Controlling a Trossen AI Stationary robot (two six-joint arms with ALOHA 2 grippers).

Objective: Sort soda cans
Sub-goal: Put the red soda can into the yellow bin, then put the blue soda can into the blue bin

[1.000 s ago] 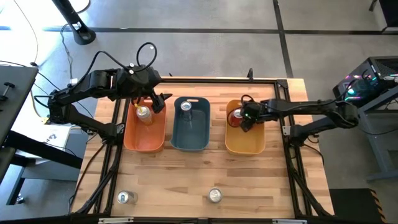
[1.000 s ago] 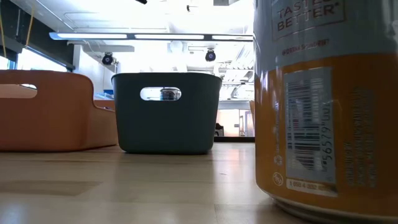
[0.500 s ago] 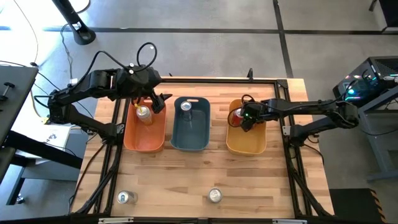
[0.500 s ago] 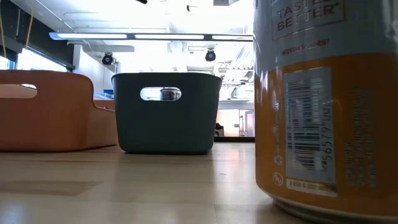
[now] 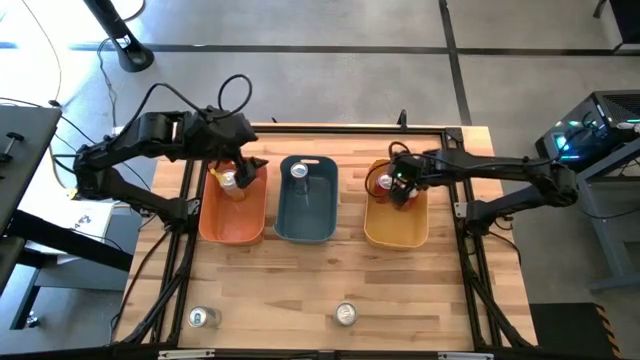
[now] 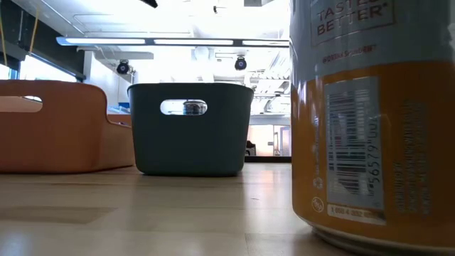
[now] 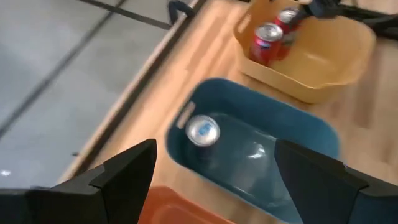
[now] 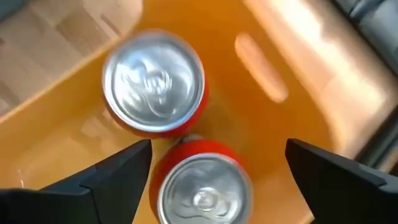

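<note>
Right tool has risen, open, above two red cans.

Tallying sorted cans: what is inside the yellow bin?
Two upright red cans in the yellow bin, under the open right gripper. Its arm hides part of the floor.

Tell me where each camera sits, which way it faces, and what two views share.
High view: overhead, straight down on table, three bins, left gripper, right gripper.
Low view: tabletop level, facing blue-grey bin; orange-labelled can close up; no arm visible.
Left wrist view: above the orange bin, facing the blue-grey bin, both fingers open.
Right wrist view: down into yellow bin at two red cans, fingers open.
Shared: left wrist and high views both show the silver can.
</note>
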